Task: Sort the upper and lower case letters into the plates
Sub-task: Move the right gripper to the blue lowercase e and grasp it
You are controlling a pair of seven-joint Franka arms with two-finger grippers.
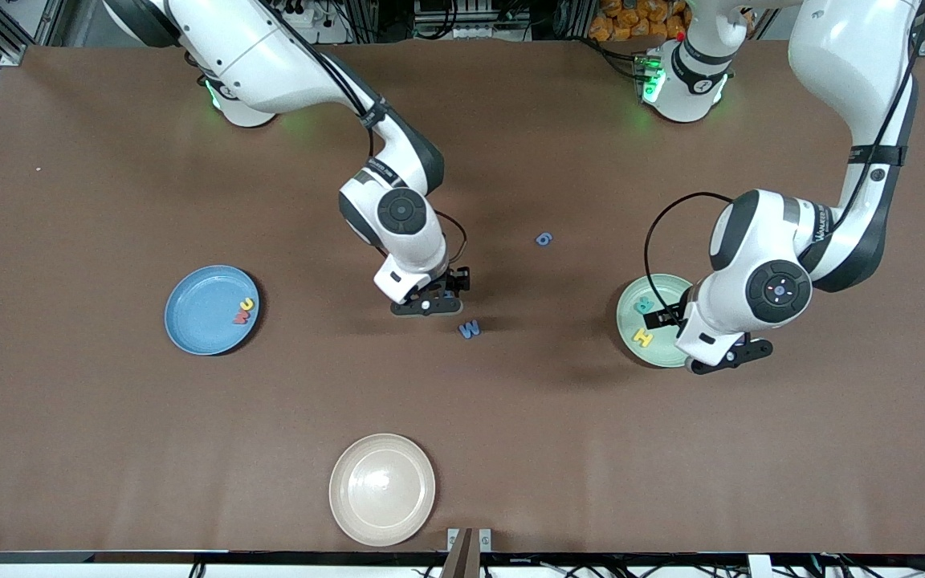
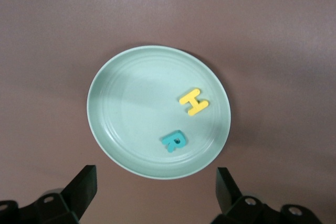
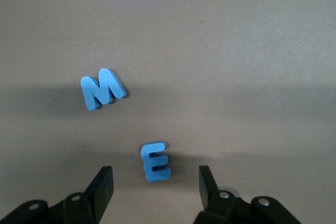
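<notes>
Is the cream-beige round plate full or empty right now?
Empty: the cream-beige round plate shows only a bare surface, with no letters on it.

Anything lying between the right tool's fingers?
Yes: a small blue letter lies on the table between the right tool's open fingers, seen in the right wrist view.

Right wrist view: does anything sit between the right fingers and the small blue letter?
Nothing visible does. The small blue letter lies on bare table between the right gripper fingers, which stand apart; the larger blue letter lies off to one side.
</notes>
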